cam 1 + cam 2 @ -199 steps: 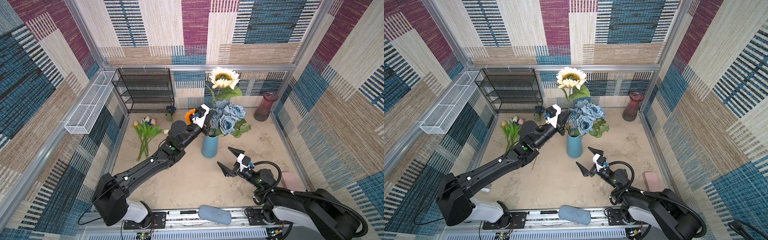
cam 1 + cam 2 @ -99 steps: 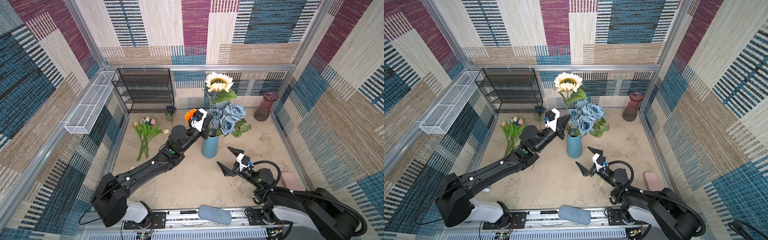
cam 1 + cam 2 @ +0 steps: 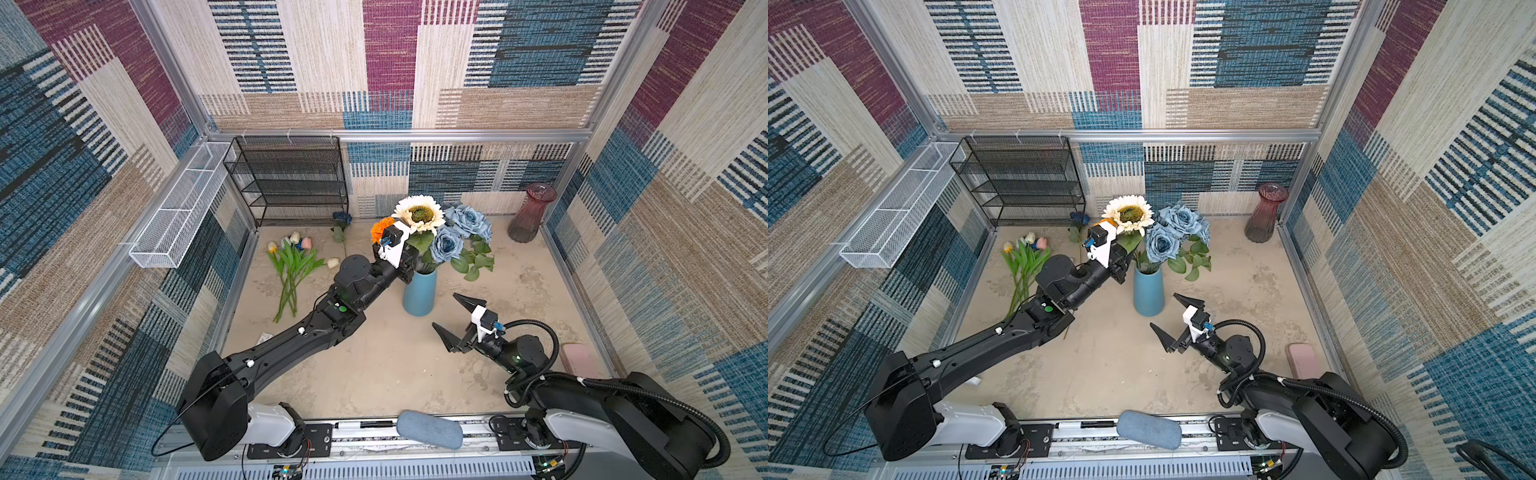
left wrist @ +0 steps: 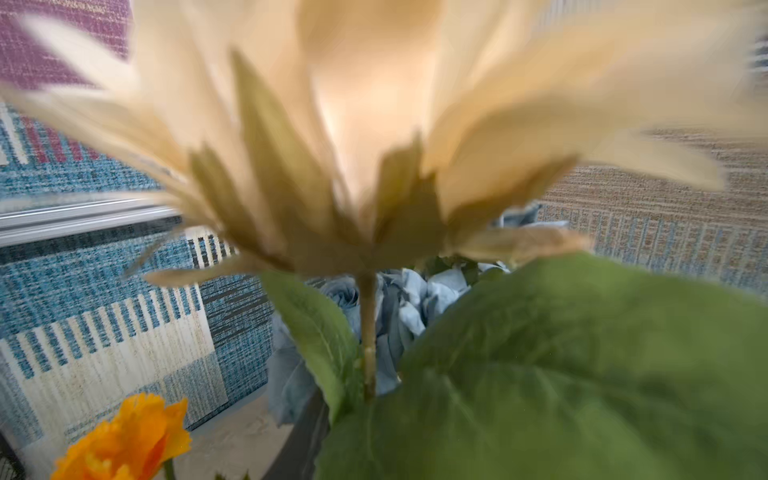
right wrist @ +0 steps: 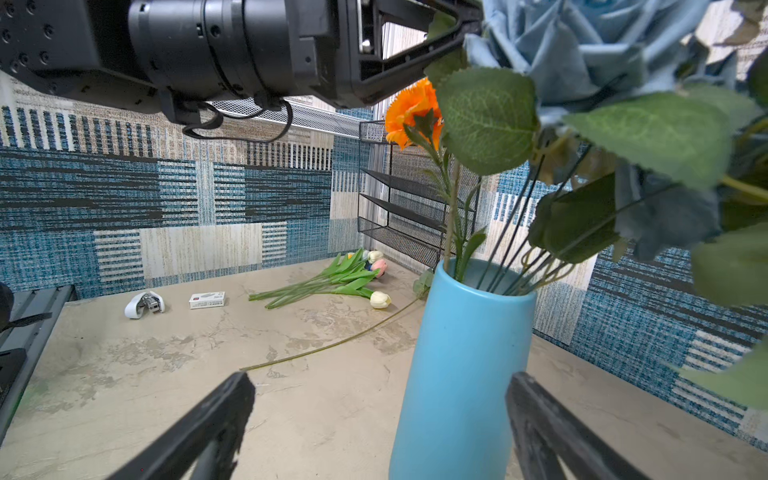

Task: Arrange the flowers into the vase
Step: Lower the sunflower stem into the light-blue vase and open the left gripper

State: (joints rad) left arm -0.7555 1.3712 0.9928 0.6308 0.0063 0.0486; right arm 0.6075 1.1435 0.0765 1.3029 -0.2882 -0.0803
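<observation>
A blue vase (image 3: 419, 293) (image 3: 1148, 291) (image 5: 461, 353) stands mid-table, holding dusty-blue roses (image 3: 457, 232) (image 3: 1167, 237), an orange marigold (image 3: 379, 230) (image 5: 411, 110) and a cream sunflower (image 3: 419, 214) (image 3: 1129, 214) (image 4: 374, 124). My left gripper (image 3: 417, 259) (image 3: 1129, 257) is at the sunflower's stem just above the vase mouth; leaves hide its jaws. My right gripper (image 3: 453, 318) (image 5: 380, 380) stands open, low beside the vase and empty. Tulips (image 3: 293, 257) (image 5: 345, 278) lie to the left. A deep-blue rose (image 3: 341, 218) lies near the rack.
A black wire rack (image 3: 291, 183) stands at the back left and a white mesh basket (image 3: 178, 208) hangs on the left wall. A maroon glass vase (image 3: 530, 216) stands in the back right corner. A pink block (image 3: 577, 359) lies at the right edge, a small white box (image 5: 207, 300) front left.
The sunflower has come down, its head now level with the roses. My left gripper sank with it toward the vase mouth. The right arm has stayed put.
</observation>
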